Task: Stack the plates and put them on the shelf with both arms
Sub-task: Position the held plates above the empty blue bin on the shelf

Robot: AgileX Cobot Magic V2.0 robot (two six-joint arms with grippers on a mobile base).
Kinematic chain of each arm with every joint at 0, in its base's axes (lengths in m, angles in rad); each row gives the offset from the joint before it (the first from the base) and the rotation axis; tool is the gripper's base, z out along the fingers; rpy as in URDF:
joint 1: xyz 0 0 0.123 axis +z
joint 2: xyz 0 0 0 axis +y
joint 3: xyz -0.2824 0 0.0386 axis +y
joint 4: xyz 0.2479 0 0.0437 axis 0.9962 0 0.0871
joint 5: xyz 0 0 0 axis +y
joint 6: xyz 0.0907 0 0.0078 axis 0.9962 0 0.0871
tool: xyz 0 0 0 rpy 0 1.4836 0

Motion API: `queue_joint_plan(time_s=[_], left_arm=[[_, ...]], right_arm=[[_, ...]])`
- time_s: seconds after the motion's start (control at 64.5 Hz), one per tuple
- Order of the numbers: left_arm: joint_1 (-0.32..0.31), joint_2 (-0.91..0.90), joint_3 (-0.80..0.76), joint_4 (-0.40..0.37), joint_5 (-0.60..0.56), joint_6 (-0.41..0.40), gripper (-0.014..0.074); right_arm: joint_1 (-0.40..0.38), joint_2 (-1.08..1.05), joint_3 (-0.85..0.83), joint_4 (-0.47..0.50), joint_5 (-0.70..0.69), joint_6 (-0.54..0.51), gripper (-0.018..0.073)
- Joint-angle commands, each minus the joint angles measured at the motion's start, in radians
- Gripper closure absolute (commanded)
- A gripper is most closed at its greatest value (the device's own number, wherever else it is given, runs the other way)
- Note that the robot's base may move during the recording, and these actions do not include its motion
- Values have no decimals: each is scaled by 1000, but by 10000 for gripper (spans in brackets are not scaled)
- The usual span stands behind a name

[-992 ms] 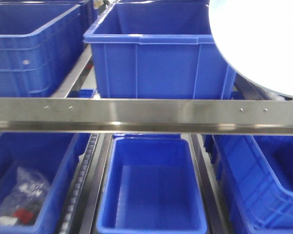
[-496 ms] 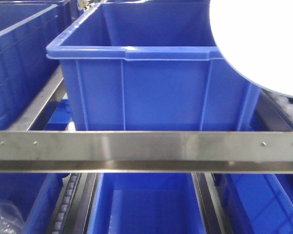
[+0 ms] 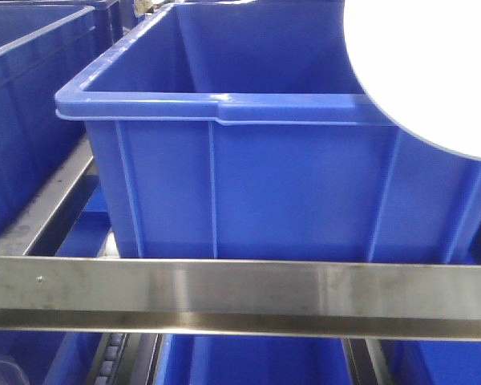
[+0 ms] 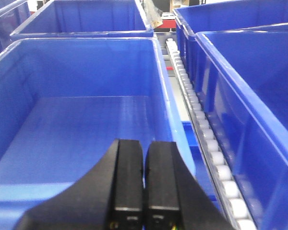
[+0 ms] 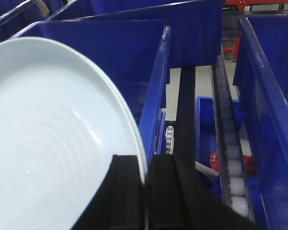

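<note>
Pale bluish-white and shiny, a plate (image 5: 48,139) fills the left side of the right wrist view — its rim is pinched between the fingers of the right gripper (image 5: 147,191). In the front view the plate (image 3: 433,72) hangs at the top right, over the corner of a big blue crate (image 3: 248,176) that sits on the steel shelf (image 3: 240,293). The left gripper (image 4: 144,187) is squeezed closed with nothing in it, above another blue crate (image 4: 81,129). White rollers (image 4: 206,139) run beside that crate.
</note>
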Motion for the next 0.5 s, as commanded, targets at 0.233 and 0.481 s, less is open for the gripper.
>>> queue_joint_plan(time_s=[0.233, 0.481], left_arm=[[0, 8, -28, -2, -82, -2, 514], [0, 8, -28, -2, -82, -2, 514]], right_arm=[[-2, 0, -32, -4, -111, 1, 510], [-2, 0, -32, -4, -111, 1, 510]])
